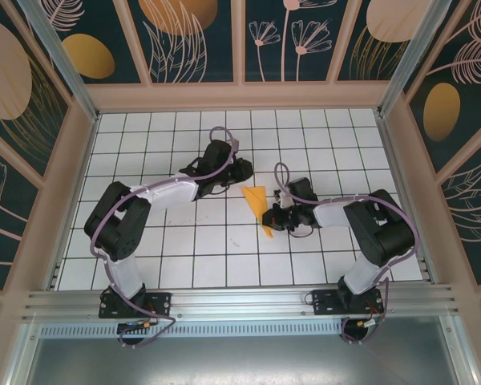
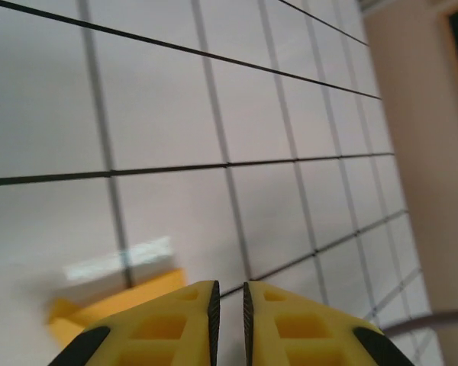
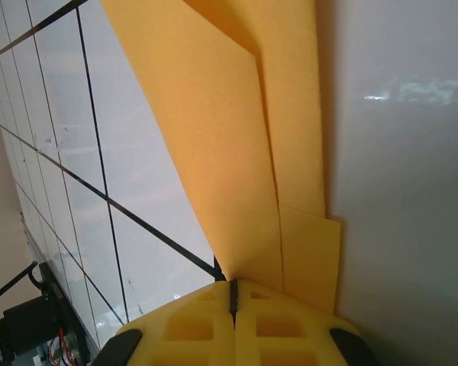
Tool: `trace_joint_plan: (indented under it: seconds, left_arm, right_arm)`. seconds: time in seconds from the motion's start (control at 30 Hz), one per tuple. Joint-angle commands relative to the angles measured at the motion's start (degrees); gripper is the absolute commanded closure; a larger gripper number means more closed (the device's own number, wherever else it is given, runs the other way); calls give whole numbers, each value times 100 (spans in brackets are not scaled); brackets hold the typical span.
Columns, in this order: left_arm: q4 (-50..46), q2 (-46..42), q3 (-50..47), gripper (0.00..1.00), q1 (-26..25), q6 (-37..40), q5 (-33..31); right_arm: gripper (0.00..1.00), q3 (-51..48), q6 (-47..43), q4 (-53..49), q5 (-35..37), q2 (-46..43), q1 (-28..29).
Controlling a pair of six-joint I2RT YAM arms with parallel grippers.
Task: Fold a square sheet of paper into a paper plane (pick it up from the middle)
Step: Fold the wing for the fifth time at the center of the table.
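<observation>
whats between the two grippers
The folded paper lies between the left gripper and the right gripper; the top view shows it.

A plain orange-yellow paper plane (image 1: 258, 204) shows against a white table (image 1: 184, 257) ruled with thin black grid lines. Dark teal walls (image 1: 200, 64) carry pale pink leaf and flower outlines and orange ovals (image 1: 88, 54). The left gripper (image 2: 230, 290) and right gripper (image 3: 233, 284) have bright yellow fingers.

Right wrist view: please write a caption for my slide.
Right hand pinches the folded orange paper plane over the gridded table.
</observation>
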Motion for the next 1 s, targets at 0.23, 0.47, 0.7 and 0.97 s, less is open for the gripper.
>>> trace_joint_plan:
  seconds: [0.23, 0.47, 0.7, 0.97]
  left_arm:
    - [797, 938, -402, 83, -461, -1018, 962]
    - [999, 1257, -692, 84, -468, -1140, 713]
    - [663, 1574, -676, 83, -467, -827, 385]
    - [292, 1716, -698, 86, -467, -709, -18]
  right_arm:
    - [100, -238, -94, -848, 909, 367, 69]
    - [100, -282, -53, -796, 915, 399, 67]
    - [100, -238, -7, -841, 683, -35, 79]
    - [100, -278, -259, -1286, 728, -185, 130]
